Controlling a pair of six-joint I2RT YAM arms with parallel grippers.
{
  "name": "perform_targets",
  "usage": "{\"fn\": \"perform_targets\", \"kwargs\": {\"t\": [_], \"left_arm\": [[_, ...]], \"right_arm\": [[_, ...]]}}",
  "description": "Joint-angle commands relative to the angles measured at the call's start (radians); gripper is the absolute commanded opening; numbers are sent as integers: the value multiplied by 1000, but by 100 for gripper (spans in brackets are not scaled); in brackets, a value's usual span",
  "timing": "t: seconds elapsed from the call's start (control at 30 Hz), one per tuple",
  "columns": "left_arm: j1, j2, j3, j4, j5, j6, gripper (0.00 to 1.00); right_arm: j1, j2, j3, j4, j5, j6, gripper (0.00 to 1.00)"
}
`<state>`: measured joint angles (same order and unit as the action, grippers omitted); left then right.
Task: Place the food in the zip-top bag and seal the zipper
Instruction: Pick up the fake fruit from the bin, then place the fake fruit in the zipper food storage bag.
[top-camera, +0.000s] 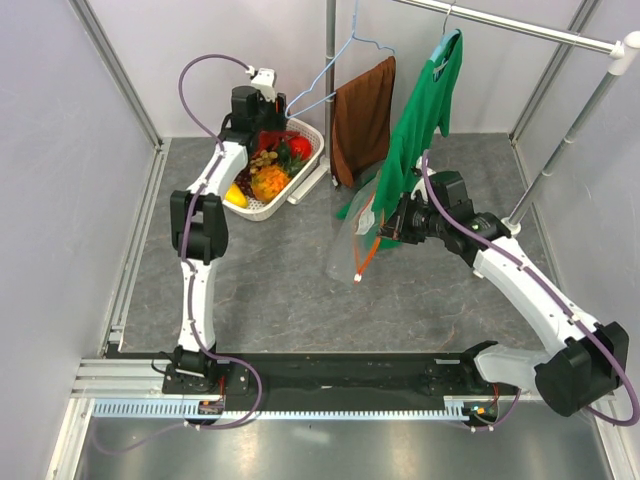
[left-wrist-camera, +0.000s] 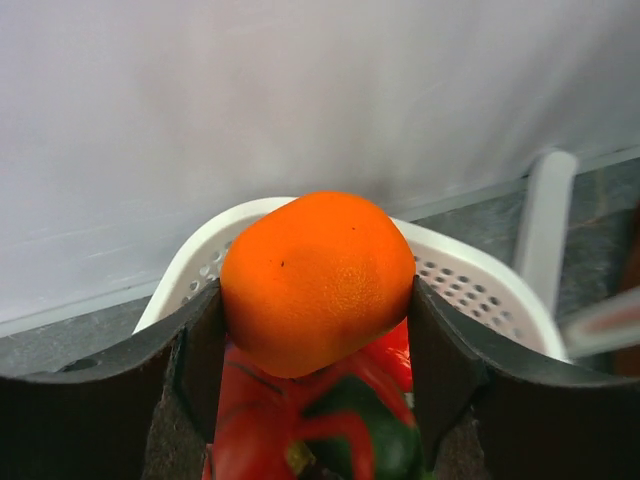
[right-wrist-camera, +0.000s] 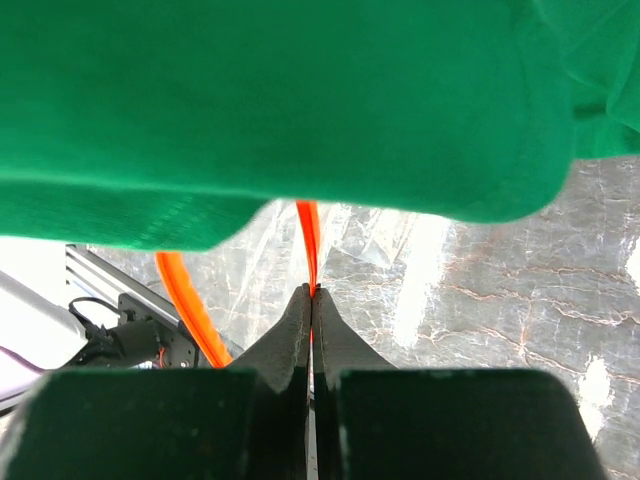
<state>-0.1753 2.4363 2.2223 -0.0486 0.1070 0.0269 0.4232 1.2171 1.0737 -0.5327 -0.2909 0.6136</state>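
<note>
One orange ball (left-wrist-camera: 316, 268), smooth and faintly dimpled, clamped in the left hand (left-wrist-camera: 315, 302) just above the white mesh basket (left-wrist-camera: 455, 268). One clear, crinkly zip-top bag (top-camera: 347, 247) hanging well right of that basket. Its one red-orange zipper (right-wrist-camera: 308, 233) pinched in the tightly closed right hand (right-wrist-camera: 311, 293).
</note>
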Motion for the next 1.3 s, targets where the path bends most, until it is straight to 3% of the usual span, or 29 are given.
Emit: {"fn": "perform_targets", "kwargs": {"t": [0.0,0.13,0.23,0.33,0.57,0.7,0.87,1.0,1.27], "left_arm": [[0,-170,-102,75,23,41,2],[32,-334,-225,55,62,-2,2],[72,-464,-334,-57,124,-48,2],[123,-601,-519,-123,224,-77,2],[206,-1113,-1016,-241,479,-32,2],[206,-1389,-1107,-328,653,-28,2],[186,-1540,-1147,-399,839,-77,2],[-4,-1573,-1149,-401,841,-81,2],[-294,-1424,-1142,-298,787,-205,2]], "right_arm": [[-3,-41,-8,22,-2,-2,0],[-3,-50,-6,22,-19,-8,0],[-3,-51,2,26,-36,-15,0],[3,-44,0,46,-65,-8,0],[94,-39,61,7,-106,-20,0],[150,-51,101,-46,-149,-78,0],[198,-41,85,36,-151,-46,0],[227,13,51,132,-165,0,0],[244,51,42,198,-169,29,0]]}}
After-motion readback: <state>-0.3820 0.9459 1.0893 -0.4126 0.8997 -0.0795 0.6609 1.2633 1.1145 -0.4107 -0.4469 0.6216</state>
